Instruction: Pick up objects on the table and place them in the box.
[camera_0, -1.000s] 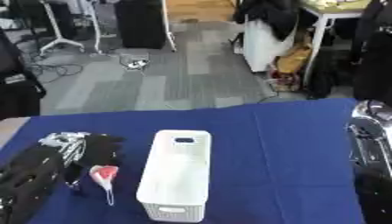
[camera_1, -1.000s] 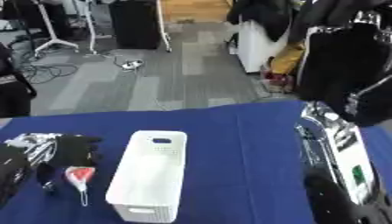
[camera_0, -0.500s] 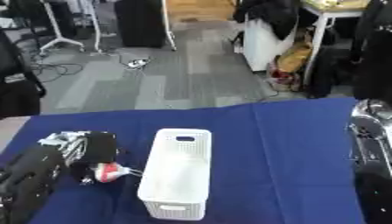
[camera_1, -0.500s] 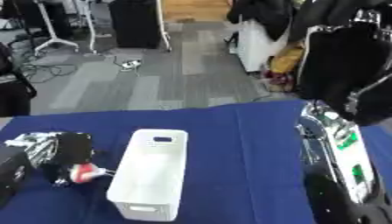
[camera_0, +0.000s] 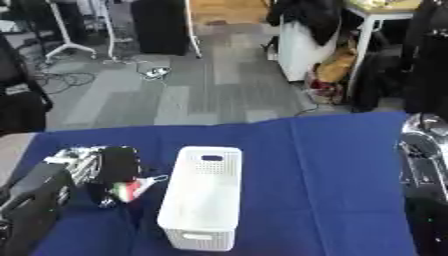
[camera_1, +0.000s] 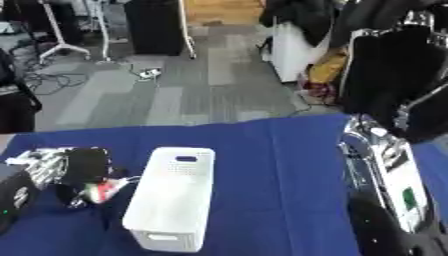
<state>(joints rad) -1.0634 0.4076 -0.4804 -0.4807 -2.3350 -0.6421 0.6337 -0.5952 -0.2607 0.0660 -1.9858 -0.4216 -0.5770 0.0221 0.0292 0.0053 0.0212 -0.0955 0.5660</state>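
One hand, the left hand (camera_0: 109, 167), does the work: its fingers are curled round a small red and white object (camera_0: 129, 190) (what it is cannot be made out), which a second ago lay on the table further from the box (camera_0: 203, 195) and now sits just beside its left wall, above the blue table (camera_0: 332, 165). Judged from that, the drop into the box comes next; the right hand is in view at the right.

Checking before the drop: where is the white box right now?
In the left eye view the white box stands left of centre on the blue table, just right of the left hand and its small red-and-white object.
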